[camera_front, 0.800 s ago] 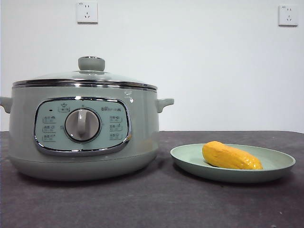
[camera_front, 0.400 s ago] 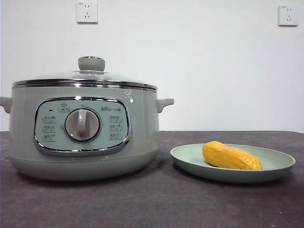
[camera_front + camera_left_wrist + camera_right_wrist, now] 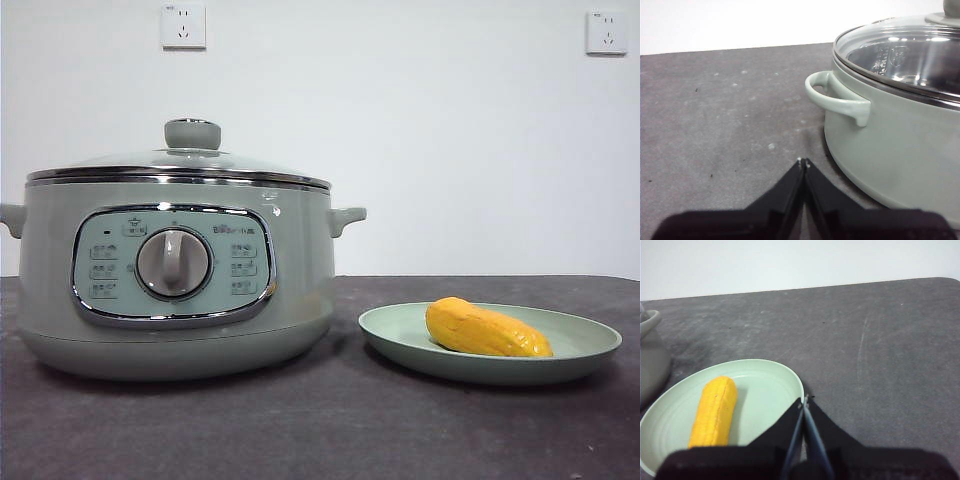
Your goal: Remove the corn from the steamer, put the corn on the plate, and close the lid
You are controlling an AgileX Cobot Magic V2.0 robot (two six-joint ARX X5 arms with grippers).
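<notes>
My left gripper (image 3: 803,162) has its jaws pressed together, holding nothing, and sits just outside the steamer (image 3: 175,275), near one of its side handles (image 3: 837,97). The lid (image 3: 180,165) sits closed on the steamer, knob (image 3: 192,133) up. My right gripper (image 3: 804,401) is likewise closed and empty, at the rim of the plate (image 3: 580,355), which rests on the dark table (image 3: 320,430) beside the steamer. The corn (image 3: 485,330) lies flat on that plate.
</notes>
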